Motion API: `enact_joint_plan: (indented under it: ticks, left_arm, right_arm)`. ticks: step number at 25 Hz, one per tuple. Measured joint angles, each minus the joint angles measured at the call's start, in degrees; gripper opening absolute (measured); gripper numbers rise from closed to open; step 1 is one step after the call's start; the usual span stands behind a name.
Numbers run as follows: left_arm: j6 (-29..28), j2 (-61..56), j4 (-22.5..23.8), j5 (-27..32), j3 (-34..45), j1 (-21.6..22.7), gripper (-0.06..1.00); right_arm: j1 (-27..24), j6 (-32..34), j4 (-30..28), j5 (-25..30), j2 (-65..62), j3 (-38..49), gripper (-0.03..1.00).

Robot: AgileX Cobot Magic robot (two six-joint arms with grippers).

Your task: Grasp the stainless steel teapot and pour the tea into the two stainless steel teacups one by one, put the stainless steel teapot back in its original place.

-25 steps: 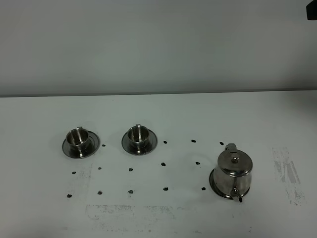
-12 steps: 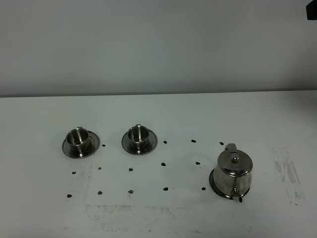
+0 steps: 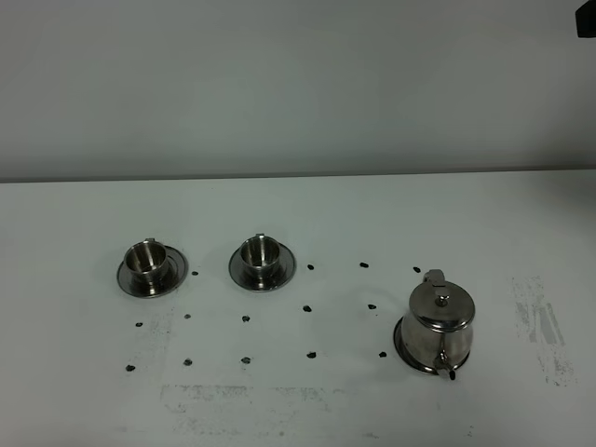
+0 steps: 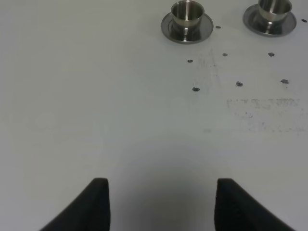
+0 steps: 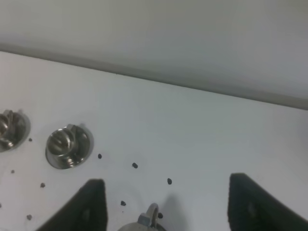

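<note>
The stainless steel teapot stands on its round saucer at the right of the white table, spout toward the front. Two stainless steel teacups, one at the left and one nearer the middle, each sit on a saucer. Neither arm shows in the exterior high view. My left gripper is open over bare table, with the left cup and the other cup far ahead. My right gripper is open, the teapot's handle top just showing between its fingers, apart from them.
Small dark marks dot the table between the cups and the teapot. Grey scuffed patches lie near the front edge and at the right. A plain wall stands behind the table.
</note>
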Motion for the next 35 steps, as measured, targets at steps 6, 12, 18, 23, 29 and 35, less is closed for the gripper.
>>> enact_joint_plan:
  ticks: [6,12,18,23,29,35]
  left_arm:
    - [0.0,0.0,0.0,0.0,0.0,0.0,0.54]
    - [0.0,0.0,0.0,0.0,0.0,0.0,0.54]
    - [-0.24,-0.08,-0.19,-0.01,0.0,0.0,0.54]
    - [-1.28,-0.08,-1.13,-0.01,0.0,0.0,0.54]
    - [-1.73,-0.08,-1.65,-0.01,0.0,0.0,0.54]
    - [-1.73,-0.21,-1.68,-0.01,0.0,0.0,0.54]
  right_arm:
    - [0.0,0.0,0.0,0.0,0.0,0.0,0.55]
    - [0.0,0.0,0.0,0.0,0.0,0.0,0.55]
    - [0.0,0.0,0.0,0.0,0.0,0.0,0.55]
    - [0.0,0.0,0.0,0.0,0.0,0.0,0.55]
    - [0.0,0.0,0.0,0.0,0.0,0.0,0.55]
    - [0.0,0.0,0.14,0.0,0.0,0.0,0.55]
